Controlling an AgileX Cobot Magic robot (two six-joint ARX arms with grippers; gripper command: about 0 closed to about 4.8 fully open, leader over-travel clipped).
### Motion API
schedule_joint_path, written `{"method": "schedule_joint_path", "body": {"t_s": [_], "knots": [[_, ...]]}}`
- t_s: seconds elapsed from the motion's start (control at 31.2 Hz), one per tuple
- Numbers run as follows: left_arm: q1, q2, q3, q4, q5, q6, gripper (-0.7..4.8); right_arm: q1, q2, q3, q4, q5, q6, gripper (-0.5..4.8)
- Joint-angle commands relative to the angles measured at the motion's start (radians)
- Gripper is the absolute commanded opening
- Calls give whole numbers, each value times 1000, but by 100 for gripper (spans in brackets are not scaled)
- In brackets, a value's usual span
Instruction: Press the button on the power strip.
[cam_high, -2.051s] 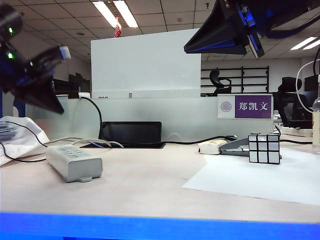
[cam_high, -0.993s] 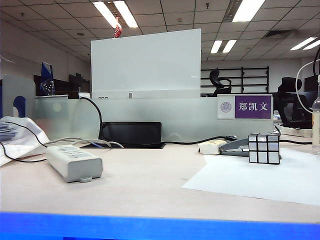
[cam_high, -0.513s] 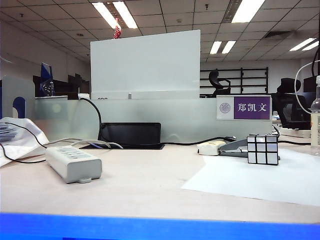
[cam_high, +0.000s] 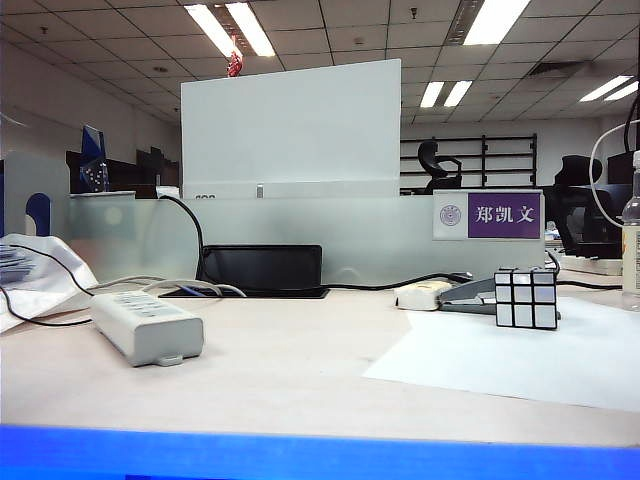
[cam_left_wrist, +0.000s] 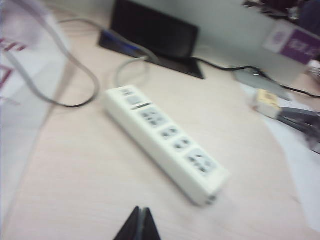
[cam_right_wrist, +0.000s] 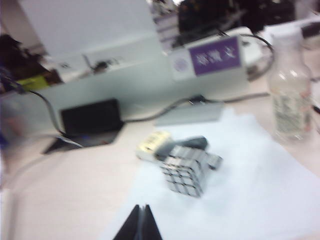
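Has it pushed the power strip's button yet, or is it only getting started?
Only starting. Nothing looks done: the power strip lies untouched on the desk. The left hand, fingers closed, hangs above and short of it; the right hand, also closed, hangs near the cube. Reaching and pressing remain.

A pale wood surface (cam_high: 290, 370) carries a power strip (cam_high: 146, 325) near its left edge and a cube (cam_high: 526, 298) on white paper (cam_high: 520, 360) toward the right.
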Motion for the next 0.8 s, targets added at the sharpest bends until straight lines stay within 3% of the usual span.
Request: {"method": "schedule_joint_path", "body": {"t_s": [0.03, 0.22, 0.45, 0.8], "knots": [[1, -1, -16, 19, -74, -2, -5, 0, -1, -24, 19, 74, 13, 0], [1, -1, -42, 19, -117, 35, -5, 0, -1, -42, 20, 95, 27, 0], [1, -1, -41, 19, -114, 193, -5, 1, -1, -99, 12, 74, 27, 0], [1, -1, -41, 19, -120, 331, -5, 0, -1, -170, -6, 39, 27, 0]]}}
